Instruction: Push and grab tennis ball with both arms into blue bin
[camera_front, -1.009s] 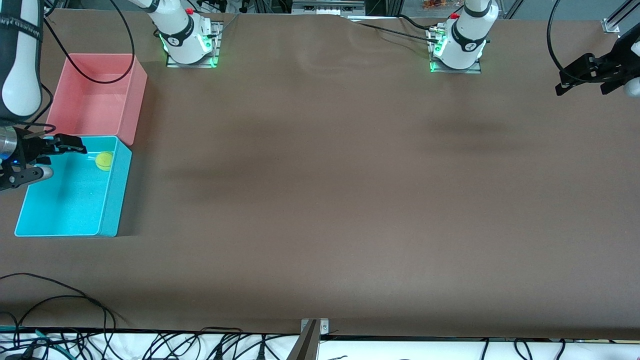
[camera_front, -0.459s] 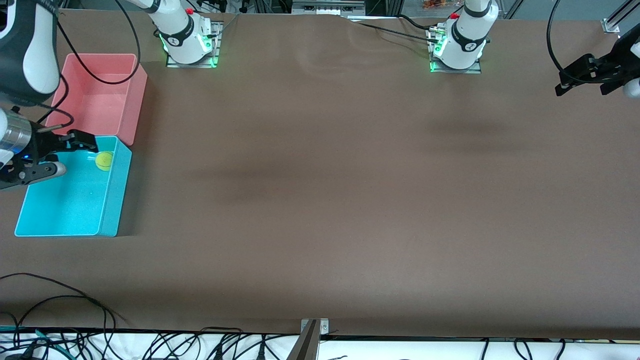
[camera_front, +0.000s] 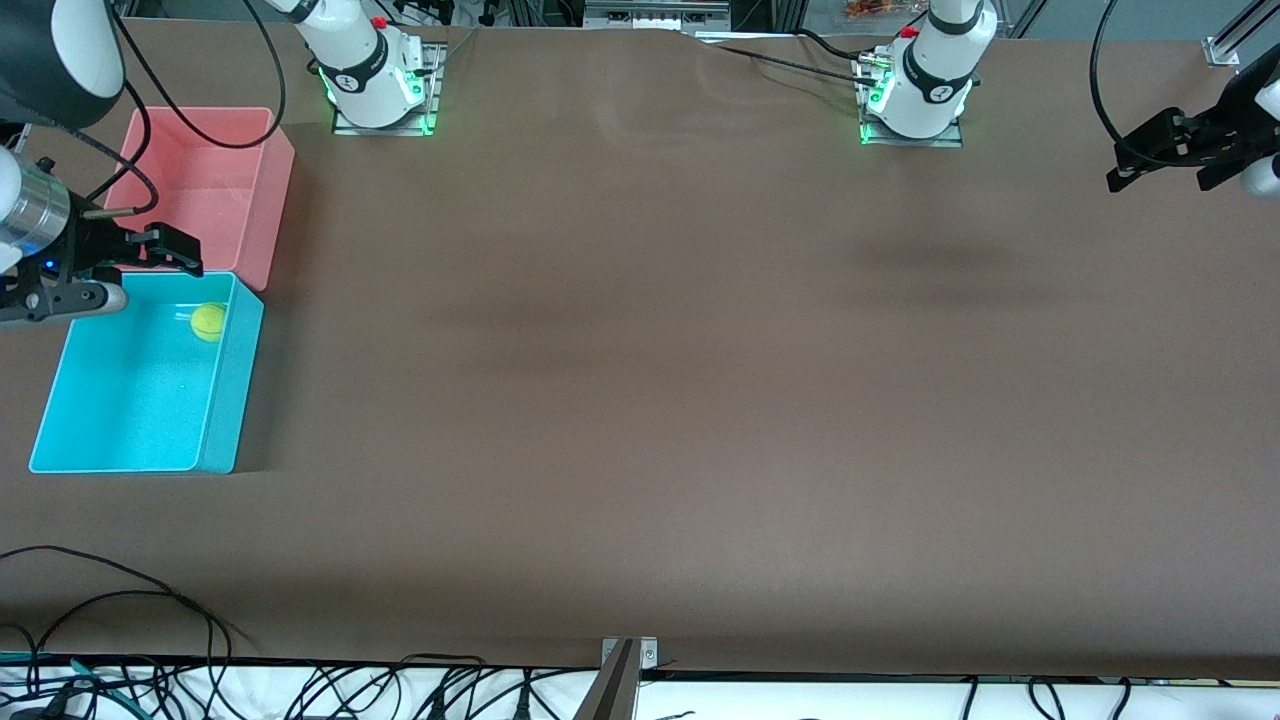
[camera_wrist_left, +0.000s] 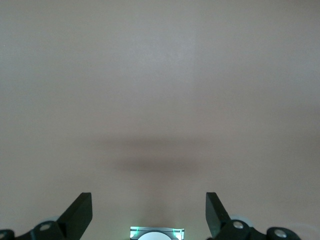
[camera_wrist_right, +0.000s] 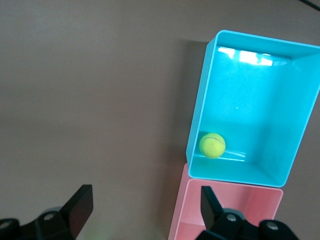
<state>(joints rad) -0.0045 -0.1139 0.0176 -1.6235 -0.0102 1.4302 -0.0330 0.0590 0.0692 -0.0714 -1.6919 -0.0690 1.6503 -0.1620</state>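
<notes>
While both grippers' jaws released: tennis ball (camera_front: 208, 322) inside blue bin (camera_front: 226, 400), near pink bin (camera_front: 276, 190).

Brown matte tabletop (camera_front: 640, 400), soft shadow bands across it; black cables (camera_front: 110, 610) trail along the camera-side edge.

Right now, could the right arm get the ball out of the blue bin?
Probably yes. The ball lies uncovered in the open-topped blue bin, and the right gripper hovers open high above the bins.
</notes>
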